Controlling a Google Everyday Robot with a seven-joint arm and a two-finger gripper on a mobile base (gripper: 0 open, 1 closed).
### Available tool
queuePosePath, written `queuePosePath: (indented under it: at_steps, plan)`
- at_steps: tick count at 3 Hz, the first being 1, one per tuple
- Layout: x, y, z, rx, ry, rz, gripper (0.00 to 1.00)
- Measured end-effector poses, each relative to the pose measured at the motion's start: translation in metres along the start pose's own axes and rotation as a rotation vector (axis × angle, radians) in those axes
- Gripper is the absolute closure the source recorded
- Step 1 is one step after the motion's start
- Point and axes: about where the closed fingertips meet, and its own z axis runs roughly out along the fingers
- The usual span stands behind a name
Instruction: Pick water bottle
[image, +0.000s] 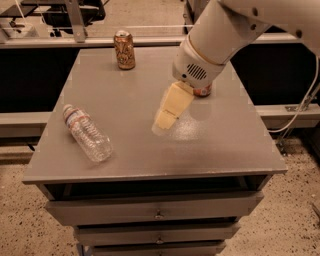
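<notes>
The water bottle (86, 133) is clear ribbed plastic with a white cap and a white label with red and blue bands. It lies on its side near the front left of the grey cabinet top (130, 95), cap toward the back left. My gripper (163, 123) hangs over the middle of the top, to the right of the bottle and well apart from it, pointing down and to the left. It holds nothing.
A brown-gold soda can (124, 50) stands upright at the back of the top. An orange soda can (202, 91) stands at the right, mostly hidden behind my arm (215, 40). Drawers (155, 212) are below the front edge. A cable (305, 100) hangs at the right.
</notes>
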Motion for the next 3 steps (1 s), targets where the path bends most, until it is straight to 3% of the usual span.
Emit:
queuePosePath:
  at_steps: [2,3]
  plan:
    - [-0.078,0.024,0.058,-0.076,-0.086,0.016,0.0]
    - [-0.107,0.036,0.096,-0.104,-0.085,0.076,0.0]
